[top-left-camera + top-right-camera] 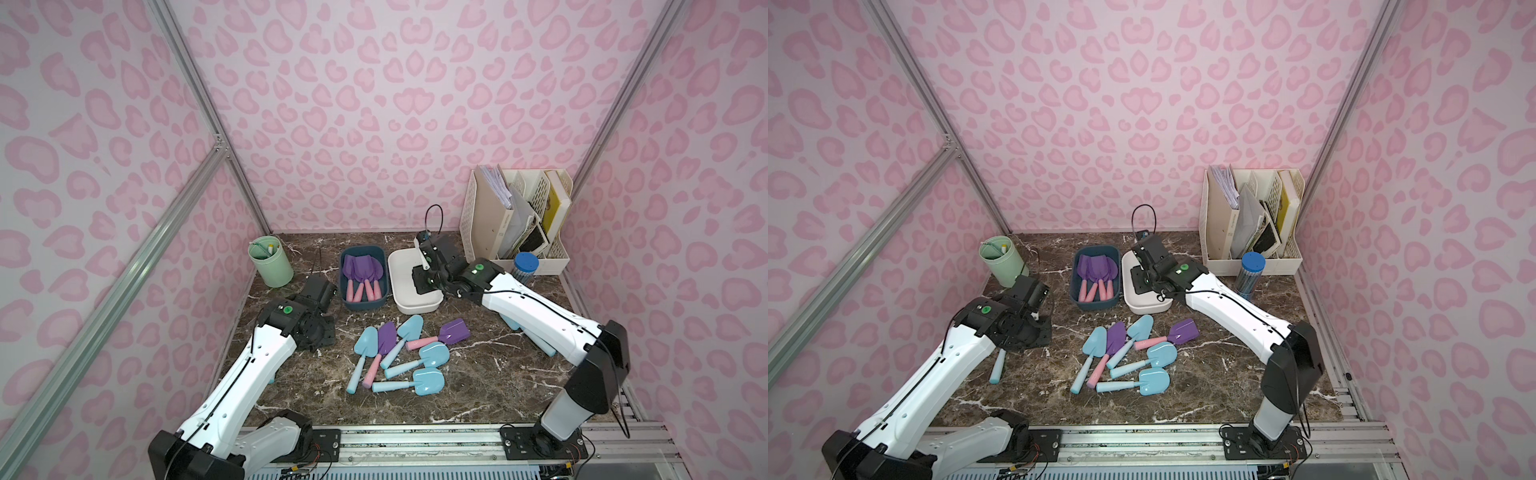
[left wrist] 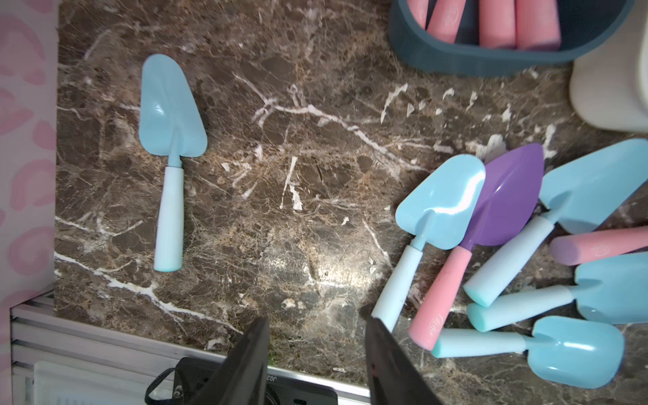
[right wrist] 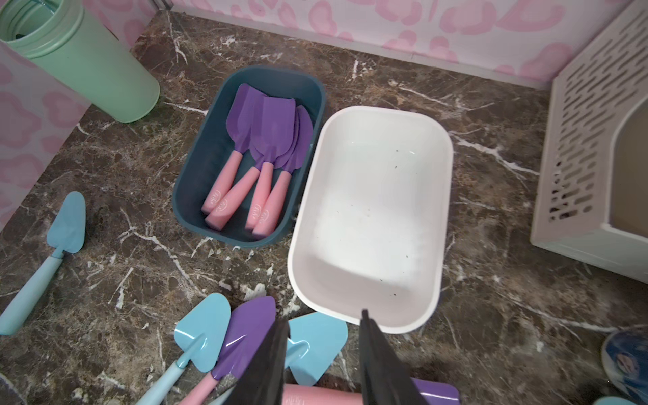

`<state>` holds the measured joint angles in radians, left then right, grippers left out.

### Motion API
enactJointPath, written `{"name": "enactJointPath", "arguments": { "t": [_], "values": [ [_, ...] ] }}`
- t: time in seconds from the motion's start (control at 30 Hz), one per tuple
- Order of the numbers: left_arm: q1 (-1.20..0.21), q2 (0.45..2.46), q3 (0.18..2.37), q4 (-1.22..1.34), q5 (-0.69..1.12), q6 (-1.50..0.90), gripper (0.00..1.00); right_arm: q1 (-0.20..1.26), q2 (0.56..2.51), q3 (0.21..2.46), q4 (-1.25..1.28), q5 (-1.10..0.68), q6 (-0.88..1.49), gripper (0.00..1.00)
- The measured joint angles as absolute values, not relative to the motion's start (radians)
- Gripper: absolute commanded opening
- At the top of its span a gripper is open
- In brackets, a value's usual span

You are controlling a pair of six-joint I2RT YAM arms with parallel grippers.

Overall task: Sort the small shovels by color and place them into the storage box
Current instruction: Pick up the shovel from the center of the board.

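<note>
1. Check the left gripper [image 2: 317,324]. In the left wrist view its jaws stand apart with nothing between them. It hangs above the marble table [image 2: 280,245], between a lone light blue shovel [image 2: 171,115] and the central pile [image 1: 434,355].

2. Check the right gripper [image 3: 324,317]. Its jaws are likewise parted and hold nothing. In both top views it hangs over the middle of the white box [image 1: 399,266].

3. Locate the sorted items. The dark blue box [image 1: 363,305] stands touching, or just beside, the white box along one long side. It holds four purple shovels [image 3: 266,129], lying with their blades toward the back wall and their pink handles toward the robot.

4. Locate the unsorted items. The central pile lies on the table in front of both boxes. You can count four light blue shovels and two purple-bladed ones with pink handles, overlapping one another. The lone light blue shovel lies flat near the left arm, well apart from the pile.

5. Note the hidden area. Under the right forearm, light blue handles [image 1: 542,347] show in a top view. There appear to be two, but the arm covers the blades, so you cannot confirm the count.

6. Other items: a green cup [image 1: 272,266] at the back left, a file rack [image 1: 515,216] at the back right, and a blue-lidded jar [image 1: 525,264] just in front of the rack.
</note>
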<state>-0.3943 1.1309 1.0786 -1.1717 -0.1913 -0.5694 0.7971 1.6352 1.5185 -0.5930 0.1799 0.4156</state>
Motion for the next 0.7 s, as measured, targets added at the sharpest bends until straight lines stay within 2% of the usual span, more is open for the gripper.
{"name": "enactJointPath", "arguments": {
  "t": [0.33,0.7],
  "values": [
    [-0.595,1.303,1.008,-1.136,-0.117,-0.656,0.51,0.677,1.352,1.211,-0.572,0.169,0.419,0.41],
    [-0.64,1.481,1.032,-1.04,-0.041,-0.667,0.51,0.632,1.318,1.163,-0.569,0.133,0.419,0.41]
  ]
}}
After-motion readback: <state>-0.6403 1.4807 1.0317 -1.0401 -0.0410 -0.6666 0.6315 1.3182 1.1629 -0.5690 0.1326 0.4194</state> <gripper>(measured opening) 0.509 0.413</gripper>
